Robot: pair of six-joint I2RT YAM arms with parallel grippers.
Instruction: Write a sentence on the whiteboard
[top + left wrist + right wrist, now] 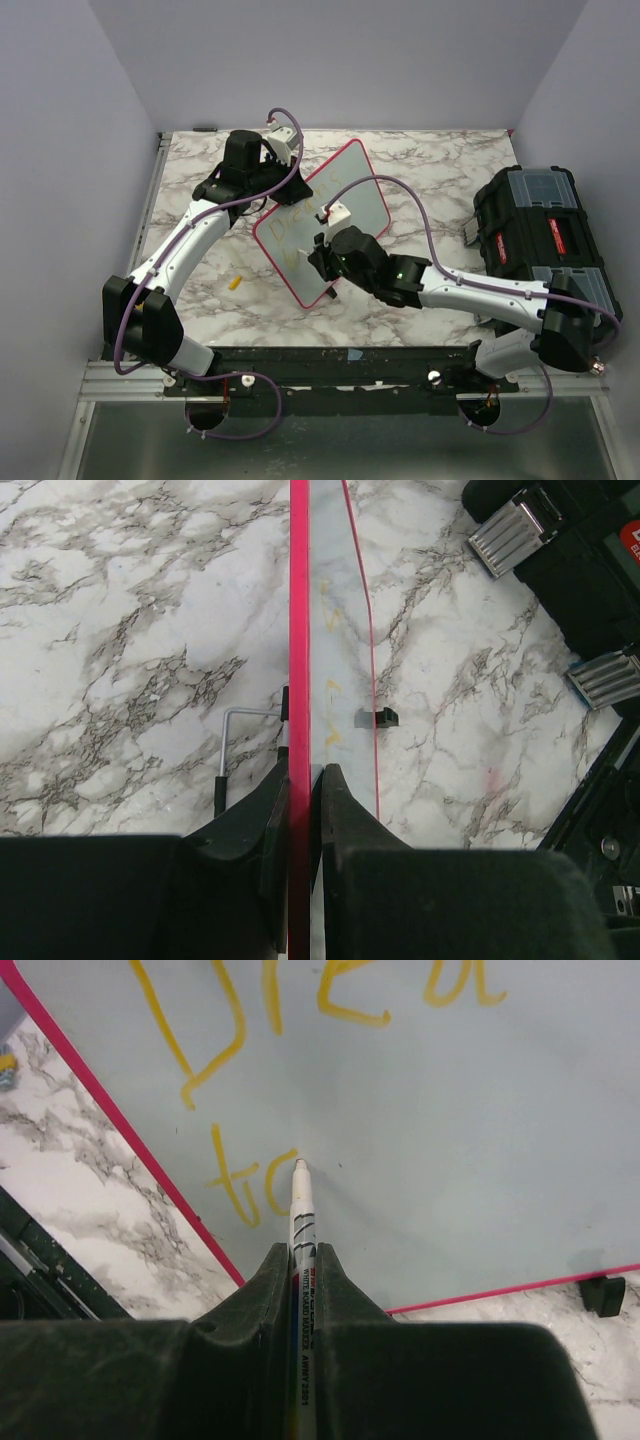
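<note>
The whiteboard (330, 215) lies tilted at the table's middle, white with a red-pink rim. My left gripper (262, 178) is shut on its rim at the upper-left edge; in the left wrist view the rim (299, 630) runs between the fingers (340, 800). My right gripper (302, 1255) is shut on a white whiteboard marker (301, 1210), whose tip touches the board (450, 1140). The sentence (250, 1020) is yellow: "Drea..." above, and a second line starting "to" (245, 1180) just left of the tip. In the top view my right gripper (322, 262) hovers over the board's lower part.
A black toolbox (545, 235) stands at the table's right edge; its metal latches (515, 530) show in the left wrist view. A small yellow piece (236, 283) lies on the marble left of the board. A small black clip (603, 1295) sits by the board's lower rim.
</note>
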